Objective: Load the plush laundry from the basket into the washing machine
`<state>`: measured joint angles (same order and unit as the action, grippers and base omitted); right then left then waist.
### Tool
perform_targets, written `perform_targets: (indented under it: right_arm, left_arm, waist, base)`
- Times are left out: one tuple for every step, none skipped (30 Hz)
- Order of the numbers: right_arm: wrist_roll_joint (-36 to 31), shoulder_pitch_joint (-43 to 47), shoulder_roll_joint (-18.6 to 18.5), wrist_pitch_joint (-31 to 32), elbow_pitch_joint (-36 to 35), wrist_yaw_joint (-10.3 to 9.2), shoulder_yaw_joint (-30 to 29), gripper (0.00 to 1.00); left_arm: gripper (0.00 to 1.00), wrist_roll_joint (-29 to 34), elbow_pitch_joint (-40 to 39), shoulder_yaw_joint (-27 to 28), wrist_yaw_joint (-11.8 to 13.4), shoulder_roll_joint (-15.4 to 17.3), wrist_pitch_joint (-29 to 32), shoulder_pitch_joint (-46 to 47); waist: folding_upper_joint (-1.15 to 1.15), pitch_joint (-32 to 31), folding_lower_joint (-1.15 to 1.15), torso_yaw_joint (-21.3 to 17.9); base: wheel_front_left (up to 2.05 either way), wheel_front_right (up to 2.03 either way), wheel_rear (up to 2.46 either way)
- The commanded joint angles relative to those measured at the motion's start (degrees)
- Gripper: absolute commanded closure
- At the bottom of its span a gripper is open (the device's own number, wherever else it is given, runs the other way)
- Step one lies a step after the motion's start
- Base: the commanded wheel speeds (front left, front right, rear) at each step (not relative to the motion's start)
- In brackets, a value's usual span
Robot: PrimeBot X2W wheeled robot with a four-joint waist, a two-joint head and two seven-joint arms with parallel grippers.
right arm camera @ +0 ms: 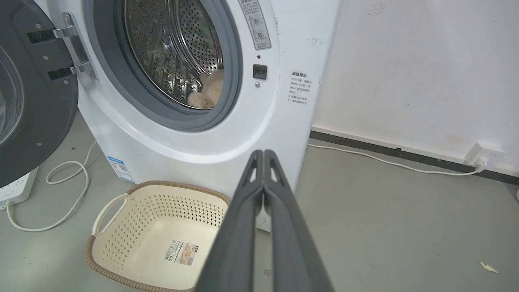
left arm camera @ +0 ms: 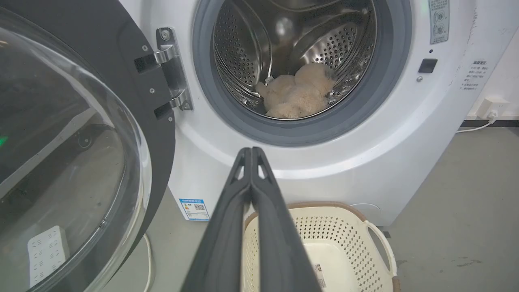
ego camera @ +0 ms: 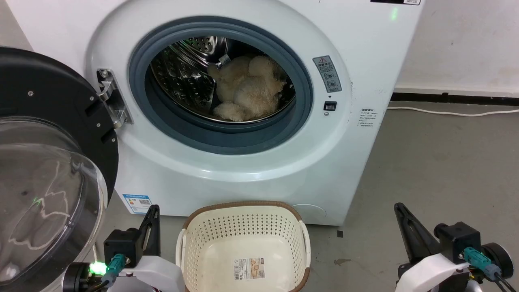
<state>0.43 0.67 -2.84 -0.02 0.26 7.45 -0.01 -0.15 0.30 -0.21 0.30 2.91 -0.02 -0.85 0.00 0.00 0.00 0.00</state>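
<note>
Against the wall stands a large white front-loading washing machine [ego camera: 251, 178], its round black-rimmed glass door [ego camera: 40, 93] swung wide to the left. On the grey floor [ego camera: 438, 162] just before it sits an oval cream perforated plastic basket [ego camera: 243, 205], base label [ego camera: 252, 268] exposed. A fluffy cream-beige plush toy [ego camera: 247, 93] lies at the bottom of the perforated steel drum [ego camera: 182, 81]. The left gripper [left arm camera: 251, 151] and right gripper [right arm camera: 263, 153] flank the basket, raised toward the machine. On each, the fingers are pressed together, gripping nothing.

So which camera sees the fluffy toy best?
The head view: the plush laundry looks biggest and clearest in the drum. Left wrist view shows it smaller; right wrist view, just a bit behind the gasket.
</note>
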Motion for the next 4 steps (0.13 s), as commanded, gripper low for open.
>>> perform_targets:
  right_arm:
    - [-0.4,-0.7,0.0,0.0,-0.3,0.03,0.0,1.0]
    - [-0.4,-0.7,0.0,0.0,-0.3,0.03,0.0,1.0]
    - [-0.4,-0.7,0.0,0.0,-0.3,0.03,0.0,1.0]
    - [-0.4,-0.7,0.0,0.0,-0.3,0.03,0.0,1.0]
  left_arm:
    - [1.0,0.1,-0.3,0.2,-0.3,0.0,0.0,0.9]
    - [1.0,0.1,-0.3,0.2,-0.3,0.0,0.0,0.9]
    - [1.0,0.1,-0.3,0.2,-0.3,0.0,0.0,0.9]
    - [1.0,0.1,-0.3,0.2,-0.3,0.0,0.0,0.9]
  waist:
    - [0.0,0.0,0.0,0.0]
    - [0.0,0.0,0.0,0.0]
    - [0.0,0.0,0.0,0.0]
    - [0.0,0.0,0.0,0.0]
  base:
    - [0.0,0.0,0.0]
    - [0.0,0.0,0.0]
    - [0.0,0.0,0.0]
    - [0.0,0.0,0.0]
